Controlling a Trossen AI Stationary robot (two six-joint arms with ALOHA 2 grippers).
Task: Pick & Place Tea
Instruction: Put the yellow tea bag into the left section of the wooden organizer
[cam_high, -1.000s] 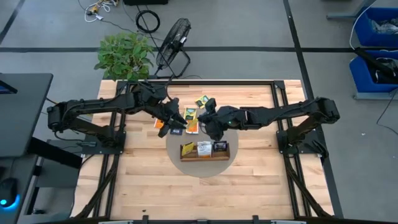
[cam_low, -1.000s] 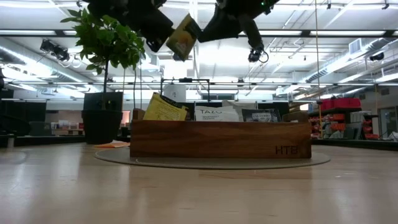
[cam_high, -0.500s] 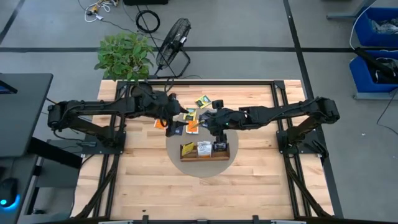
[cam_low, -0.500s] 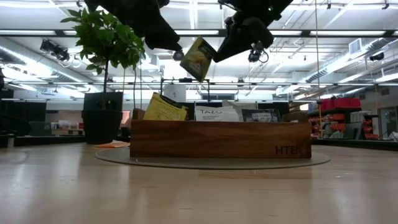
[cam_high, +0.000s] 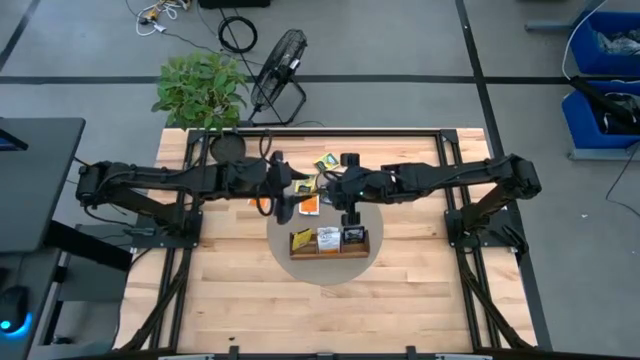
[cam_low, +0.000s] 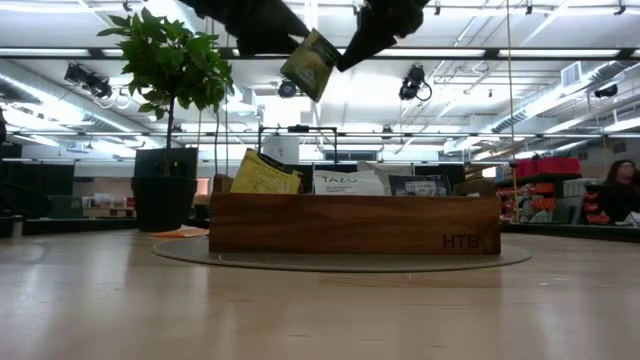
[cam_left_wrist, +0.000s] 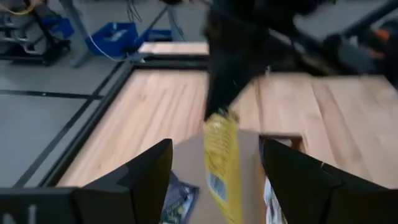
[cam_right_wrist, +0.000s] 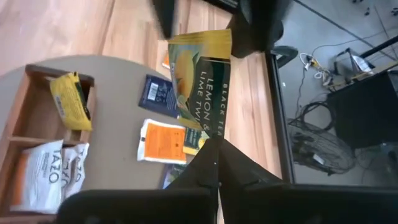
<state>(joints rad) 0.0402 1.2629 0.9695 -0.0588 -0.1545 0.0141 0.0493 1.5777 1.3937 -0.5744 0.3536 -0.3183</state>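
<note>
The packet (cam_right_wrist: 202, 78) has been passed over: it is now pinched by the right hand (cam_right_wrist: 214, 152), released by the part-open left hand (cam_left_wrist: 214, 180); tray (cam_high: 330, 252) placement remains.

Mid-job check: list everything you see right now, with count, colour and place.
Held tea packet: one, yellow and dark green, in the air above the table.
Wooden tray: one, brown, on a grey round mat, packets in all three compartments.
Loose tea packets: several, orange, dark blue, yellow, on the table behind the tray.
Potted plant: one, green, beyond the table's far left corner.
Fan: one, black, beside the plant.
Left end effector: open, just off the held packet.
Right end effector: shut on the held packet.
</note>
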